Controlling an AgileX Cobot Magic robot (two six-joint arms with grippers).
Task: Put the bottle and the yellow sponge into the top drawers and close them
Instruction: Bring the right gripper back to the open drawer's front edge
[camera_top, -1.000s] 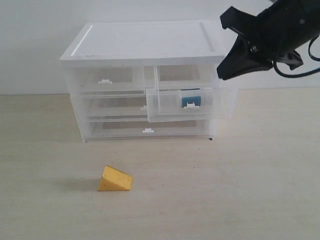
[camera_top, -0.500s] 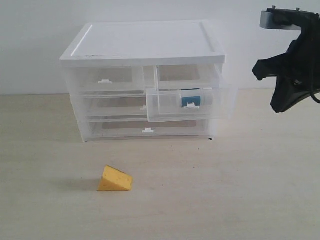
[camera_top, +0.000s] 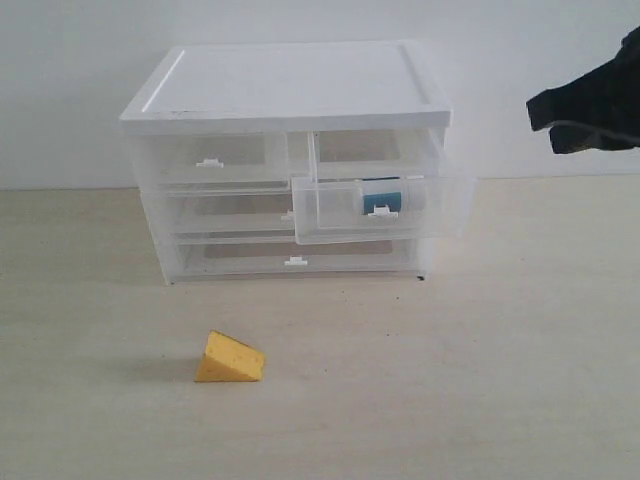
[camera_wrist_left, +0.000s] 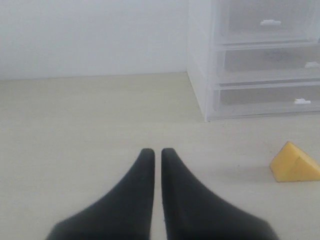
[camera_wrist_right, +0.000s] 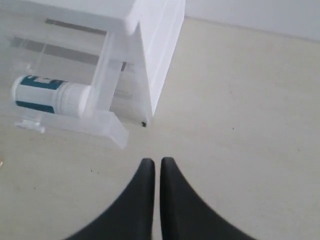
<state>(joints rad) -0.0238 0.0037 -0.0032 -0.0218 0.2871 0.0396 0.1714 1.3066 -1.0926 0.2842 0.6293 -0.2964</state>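
Teal and white, the bottle (camera_top: 381, 197) lies on its side in the pulled-out right top drawer (camera_top: 335, 225); the left top drawer (camera_top: 210, 160) is shut. The yellow sponge (camera_top: 230, 359) sits near the worktop's (camera_top: 480, 380) front edge. The left gripper (camera_wrist_left: 157, 151) and right gripper (camera_wrist_right: 157, 161) have fingers pressed together, empty.

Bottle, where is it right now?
Exterior view: the bottle lies sideways in the open top-right drawer, up and right of the sponge.

The right arm (camera_top: 595, 105) is cut off by the exterior view's edge; lettering on the bottle (camera_wrist_right: 47, 95) is blurred, perhaps unreadable.
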